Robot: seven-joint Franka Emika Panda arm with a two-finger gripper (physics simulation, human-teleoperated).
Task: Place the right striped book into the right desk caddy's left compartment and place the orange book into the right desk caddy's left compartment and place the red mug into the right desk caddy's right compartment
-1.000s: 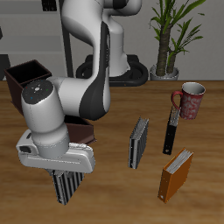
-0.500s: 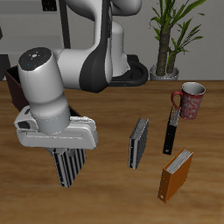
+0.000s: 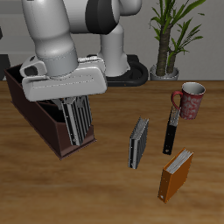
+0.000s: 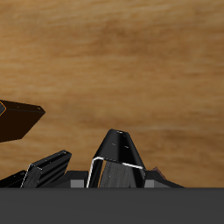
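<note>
Step 1: jaws (image 3: 74,131) clamped on the right striped book (image 3: 77,121), hanging beside the right desk caddy (image 3: 39,122); next I keep raising it and move it back toward the left compartment (image 3: 57,131).

Wooden table (image 3: 105,188), warm brown grain. Right desk caddy (image 3: 35,122) rests on it, long and dark maroon, running from back toward front edge. Near centre, a darker grey striped book (image 3: 138,143) stands upright. Beside it a thin black book (image 3: 171,129); behind that, the red mug (image 3: 190,99). Orange book (image 3: 176,174) stands nearest the front edge. Potted plant (image 3: 168,39) at back.
</note>
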